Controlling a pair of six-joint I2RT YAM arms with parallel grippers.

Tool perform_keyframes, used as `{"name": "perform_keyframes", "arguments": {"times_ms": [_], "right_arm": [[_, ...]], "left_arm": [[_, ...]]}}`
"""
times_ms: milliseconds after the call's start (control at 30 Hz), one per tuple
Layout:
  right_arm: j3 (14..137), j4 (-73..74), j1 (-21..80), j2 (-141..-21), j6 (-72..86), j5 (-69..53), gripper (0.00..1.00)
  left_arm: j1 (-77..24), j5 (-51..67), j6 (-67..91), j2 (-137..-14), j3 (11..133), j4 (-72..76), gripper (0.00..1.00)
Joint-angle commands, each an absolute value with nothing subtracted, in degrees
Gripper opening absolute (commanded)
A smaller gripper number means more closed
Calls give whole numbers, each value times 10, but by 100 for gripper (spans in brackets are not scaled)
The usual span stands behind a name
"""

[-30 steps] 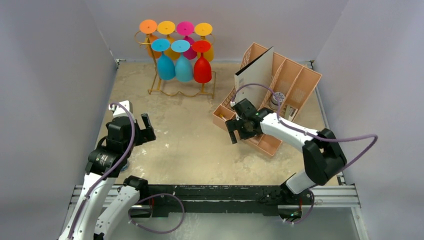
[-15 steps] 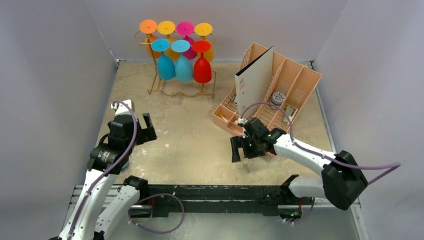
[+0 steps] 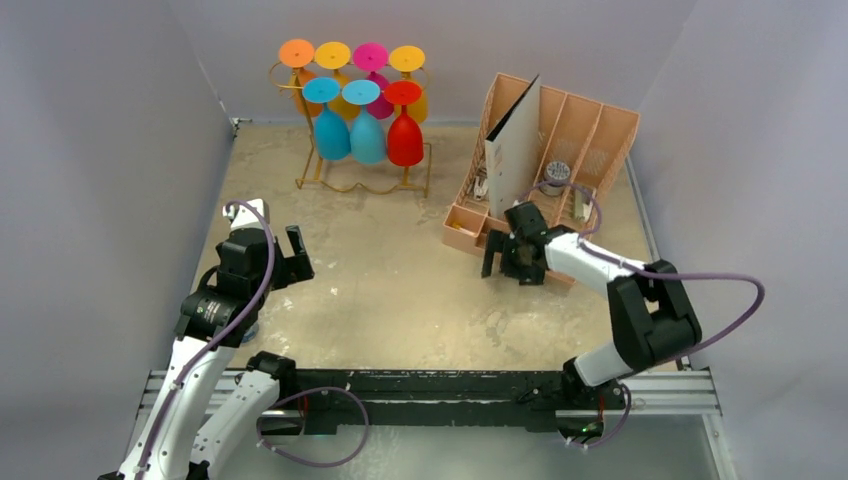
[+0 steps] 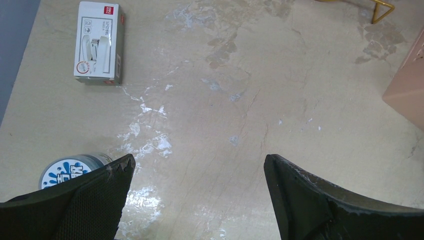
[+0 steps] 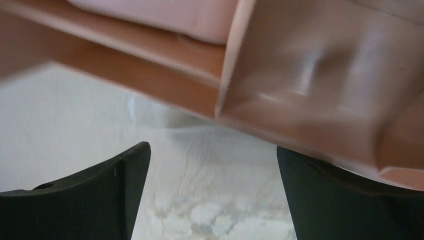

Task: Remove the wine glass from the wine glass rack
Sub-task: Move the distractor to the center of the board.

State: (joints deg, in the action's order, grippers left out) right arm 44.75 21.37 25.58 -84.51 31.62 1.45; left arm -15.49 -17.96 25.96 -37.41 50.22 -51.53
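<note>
Approach not yet begun: every wine glass (image 3: pixel 404 140) hangs bowl-down on the wine glass rack (image 3: pixel 318 170) at 11 o'clock. The left gripper (image 3: pixel 297 255) at 8 o'clock and the right gripper (image 3: pixel 497 255) at 3 o'clock (beside the peach organiser (image 3: pixel 590 140)) gape empty. The next move probably calls for the right arm to keep working at the organiser.

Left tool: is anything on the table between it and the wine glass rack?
Nothing visible. Bare table lies between the open left tool and the wine glass rack. The white box and the blue-lidded tin sit off to its left, out of the path.
</note>
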Motion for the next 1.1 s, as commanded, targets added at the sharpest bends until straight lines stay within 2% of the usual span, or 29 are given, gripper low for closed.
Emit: {"name": "perform_keyframes", "arguments": {"times_ms": [0,300,633,733,900,1067], "right_arm": [[492,140,170,-918,248,10,99],[586,169,102,-983,240,-37,99],[606,185,34,-981,264,-30,99],[603,197,30,-956,247,-65,99],[523,158,67,-830,272,-153,99],[527,168,193,-760,286,-79,98]], "left_arm": [[-152,-176,258,-373,499,-503,100],[-152,-173,258,-373,498,-502,100],[-152,-171,258,-374,499,-502,100],[-152,-171,258,-374,498,-501,100],[-152,-171,257,-375,499,-501,100],[-150,-175,258,-371,502,-504,100]]}}
